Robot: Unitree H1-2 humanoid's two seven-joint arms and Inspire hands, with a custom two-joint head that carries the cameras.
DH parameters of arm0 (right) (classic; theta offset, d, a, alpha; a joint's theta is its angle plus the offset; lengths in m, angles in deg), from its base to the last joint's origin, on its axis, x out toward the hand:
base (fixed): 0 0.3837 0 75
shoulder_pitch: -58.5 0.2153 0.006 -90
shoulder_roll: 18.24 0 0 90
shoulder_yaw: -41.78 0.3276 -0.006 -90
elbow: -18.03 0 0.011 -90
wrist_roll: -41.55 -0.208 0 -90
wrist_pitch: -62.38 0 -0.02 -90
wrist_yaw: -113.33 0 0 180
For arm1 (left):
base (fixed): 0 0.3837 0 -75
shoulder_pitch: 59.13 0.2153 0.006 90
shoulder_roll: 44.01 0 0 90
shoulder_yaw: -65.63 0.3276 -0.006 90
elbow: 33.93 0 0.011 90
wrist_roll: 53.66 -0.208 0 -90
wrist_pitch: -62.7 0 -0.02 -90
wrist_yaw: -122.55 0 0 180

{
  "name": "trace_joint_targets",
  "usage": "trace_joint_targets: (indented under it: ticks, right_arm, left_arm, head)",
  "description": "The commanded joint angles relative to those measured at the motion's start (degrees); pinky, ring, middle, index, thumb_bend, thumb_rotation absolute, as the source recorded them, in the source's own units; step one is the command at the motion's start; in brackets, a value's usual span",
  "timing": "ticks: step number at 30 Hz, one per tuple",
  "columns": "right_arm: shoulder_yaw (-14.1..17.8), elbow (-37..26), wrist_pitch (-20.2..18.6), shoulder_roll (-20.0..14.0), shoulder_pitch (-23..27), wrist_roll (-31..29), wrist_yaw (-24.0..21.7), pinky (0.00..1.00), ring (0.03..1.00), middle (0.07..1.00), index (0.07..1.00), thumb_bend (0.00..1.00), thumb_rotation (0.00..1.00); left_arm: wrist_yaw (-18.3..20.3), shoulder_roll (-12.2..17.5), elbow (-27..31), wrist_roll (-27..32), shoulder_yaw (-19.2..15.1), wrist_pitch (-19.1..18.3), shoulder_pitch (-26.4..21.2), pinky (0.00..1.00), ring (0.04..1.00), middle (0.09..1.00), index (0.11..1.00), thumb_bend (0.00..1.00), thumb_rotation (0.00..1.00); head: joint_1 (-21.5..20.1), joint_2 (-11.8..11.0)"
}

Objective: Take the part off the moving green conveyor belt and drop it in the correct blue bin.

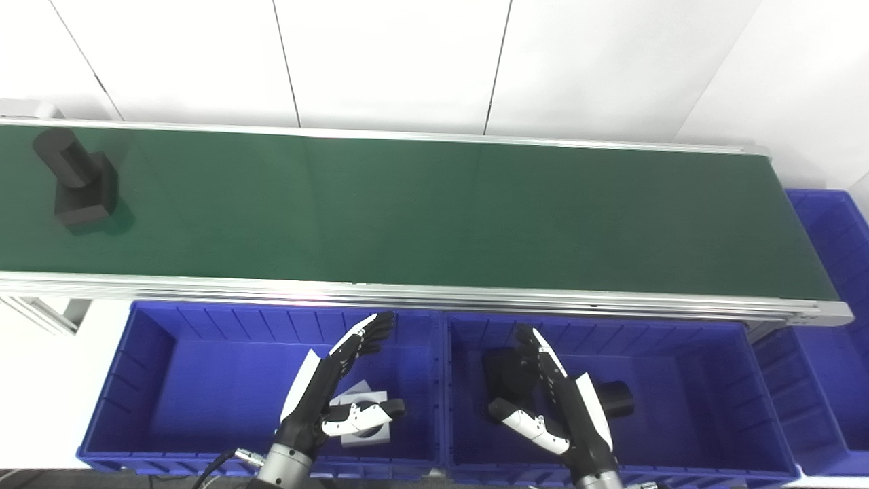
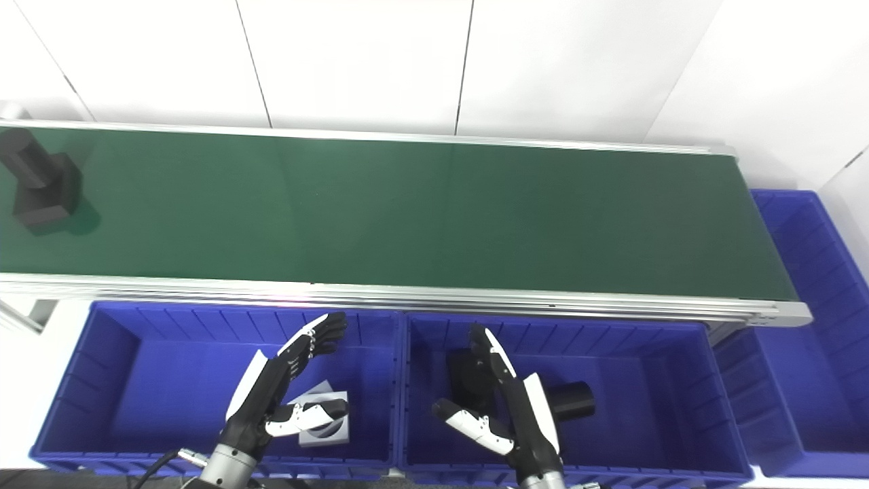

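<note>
Far left on the conveyor belt (image 1: 434, 210), the black part (image 1: 76, 182) approaches; both spread, empty hands, left hand (image 1: 333, 394) and right hand (image 1: 553, 401), wait to intercept it.

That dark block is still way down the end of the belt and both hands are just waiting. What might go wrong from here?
The black part sits at the belt's far left end, far from both open hands, which hover over the bins. A late reach might miss it as it passes. It also stands tall on its base, so a clumsy grab could topple it. The right bin holds a similar black part; the left bin holds a white one, so mis-sorting is possible.
</note>
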Motion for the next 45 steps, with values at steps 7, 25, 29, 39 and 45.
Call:
trace_joint_targets:
  ticks: [7, 25, 29, 39, 45]
  right_arm:
    - [0.2, -0.6, 4.0, 0.3, 0.5, 0.3, 0.8, 0.85, 0.91, 0.925, 0.947, 0.8, 0.68]
    - [0.9, 0.1, 4.4, -0.8, 0.6, -0.3, 0.2, 0.87, 0.916, 0.926, 0.953, 0.78, 0.66]
    - [1.4, 0.1, 4.5, -1.6, 0.8, -0.1, 0.2, 0.86, 0.905, 0.916, 0.947, 0.78, 0.67]
    - [2.2, -0.9, 5.0, -3.0, 0.4, -2.3, -0.9, 0.87, 0.914, 0.915, 0.947, 0.77, 0.64]
    - [2.0, 0.2, 6.8, -3.7, 0.0, -3.1, -1.3, 0.88, 0.919, 0.923, 0.958, 0.77, 0.66]
  left_arm:
    - [-0.4, 0.1, 0.3, 0.7, 0.0, 1.8, -1.2, 0.82, 0.851, 0.863, 0.864, 0.81, 0.6]
    - [-2.1, -0.8, -0.7, -0.2, 1.0, 1.8, -1.5, 0.81, 0.848, 0.861, 0.864, 0.82, 0.61]
    - [-3.4, -1.7, -1.2, -0.7, 1.8, 1.8, -1.9, 0.81, 0.847, 0.859, 0.86, 0.81, 0.6]
    - [-5.8, -2.8, -2.2, -1.8, 4.0, 1.8, -2.6, 0.82, 0.849, 0.861, 0.863, 0.84, 0.61]
    - [-8.2, -2.4, -3.9, -2.6, 6.4, 1.8, -3.3, 0.81, 0.839, 0.857, 0.86, 0.82, 0.6]
  head:
    - [0.0, 0.3]
    - [-0.4, 0.0]
    - [0.1, 0.0]
    - [3.7, -1.5]
    - [11.6, -6.0]
